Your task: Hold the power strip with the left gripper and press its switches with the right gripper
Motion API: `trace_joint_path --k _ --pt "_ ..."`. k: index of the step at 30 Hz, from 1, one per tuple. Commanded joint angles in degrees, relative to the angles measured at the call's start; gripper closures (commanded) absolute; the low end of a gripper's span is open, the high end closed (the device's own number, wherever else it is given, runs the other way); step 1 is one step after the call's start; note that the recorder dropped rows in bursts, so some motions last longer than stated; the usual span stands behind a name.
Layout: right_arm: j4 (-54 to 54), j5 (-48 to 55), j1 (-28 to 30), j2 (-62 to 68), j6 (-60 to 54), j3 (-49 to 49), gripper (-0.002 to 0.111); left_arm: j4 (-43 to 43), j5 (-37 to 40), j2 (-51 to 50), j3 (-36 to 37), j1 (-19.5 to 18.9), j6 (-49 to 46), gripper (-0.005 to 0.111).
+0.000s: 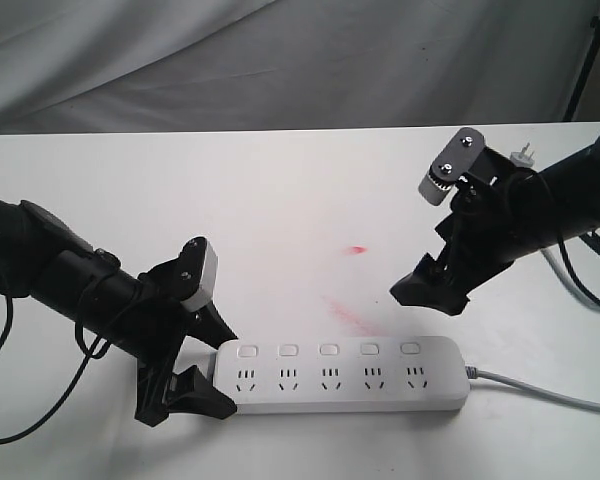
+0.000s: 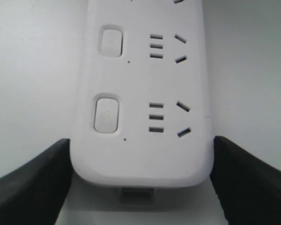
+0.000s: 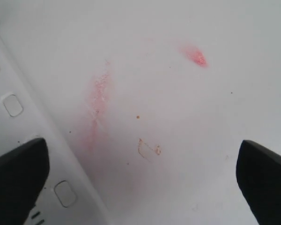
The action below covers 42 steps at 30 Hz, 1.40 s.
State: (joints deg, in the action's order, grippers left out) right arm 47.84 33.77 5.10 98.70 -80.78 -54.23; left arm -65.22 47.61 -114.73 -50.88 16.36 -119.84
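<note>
The power strip lies along the near edge of the white table, with its cord trailing right. The left gripper clamps the strip's left end, one finger on each long side. The switches face up, untouched. Farther back on the right, the right gripper hovers empty with its fingers spread wide, near red smudges.

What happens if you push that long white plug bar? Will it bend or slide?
The power strip looks like hard plastic, so it probably stays stiff. It lies flat and low, so tipping seems unlikely. On the smooth table it might slide, though the left end effector grips one end.
</note>
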Motion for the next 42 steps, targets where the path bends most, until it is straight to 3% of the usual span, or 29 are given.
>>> trace_joint_path --k 1,6,16,25,42 --pt "2.7 3.7 0.1 -0.6 1.8 0.2 0.006 -0.3 0.0 0.0 -0.1 0.3 -0.1 0.051" --pt "3.9 7.5 0.1 -1.4 1.8 0.1 0.016 -0.3 0.0 0.0 -0.1 0.3 -0.1 0.051" --pt "6.6 9.1 0.1 -7.4 1.8 0.1 0.076 -0.3 0.0 0.0 -0.1 0.3 -0.1 0.051" --pt "14.6 9.3 0.1 -13.4 2.1 0.1 0.107 -0.3 0.0 0.0 -0.1 0.3 -0.1 0.051" --pt "18.3 9.8 0.1 -26.1 2.1 0.1 0.108 -0.3 0.0 0.0 -0.1 0.3 -0.1 0.051"
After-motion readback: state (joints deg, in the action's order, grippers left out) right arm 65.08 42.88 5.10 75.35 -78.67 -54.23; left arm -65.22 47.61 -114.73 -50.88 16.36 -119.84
